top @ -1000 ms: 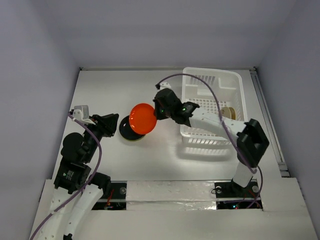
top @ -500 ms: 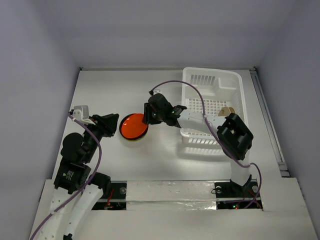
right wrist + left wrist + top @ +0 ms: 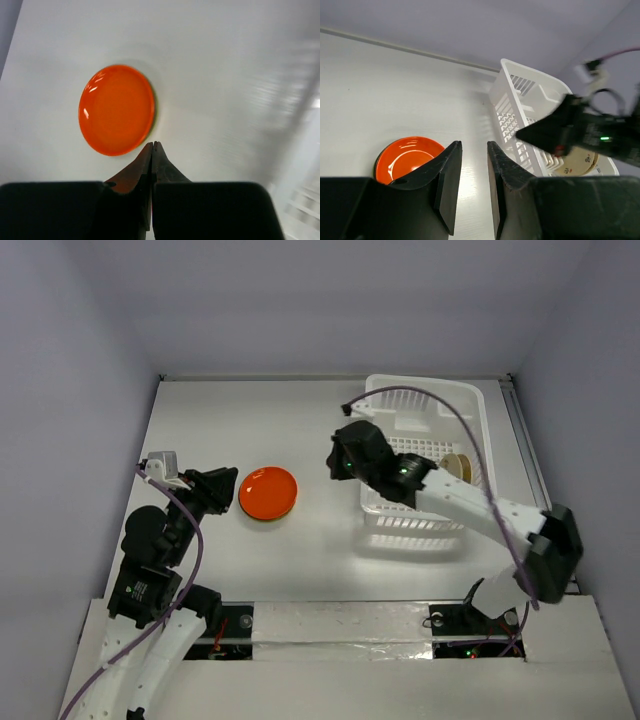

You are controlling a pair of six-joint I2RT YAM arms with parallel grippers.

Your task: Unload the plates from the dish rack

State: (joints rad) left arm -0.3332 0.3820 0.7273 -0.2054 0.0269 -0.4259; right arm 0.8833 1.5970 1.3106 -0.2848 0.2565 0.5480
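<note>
An orange-red plate [image 3: 268,493] lies flat on the table, on top of a stack whose dark and lime rim shows beneath it. It also shows in the left wrist view [image 3: 402,157] and the right wrist view [image 3: 116,109]. My right gripper [image 3: 340,455] is shut and empty, raised between that plate and the white dish rack [image 3: 425,400]. A beige plate [image 3: 458,466] stands on edge in the rack's right side. My left gripper [image 3: 226,487] is open and empty just left of the orange-red plate, its fingertips [image 3: 451,150] near the plate's rim.
The rack stands at the back right of the white table [image 3: 240,420]; in the left wrist view the rack's slotted wall [image 3: 507,107] is to the right. The purple cable [image 3: 440,405] of the right arm arches over the rack. Grey walls close in the table.
My right gripper lowered the orange-red plate flat onto the stack, let it go, shut, and drew back right toward the rack. The left arm has not moved.
</note>
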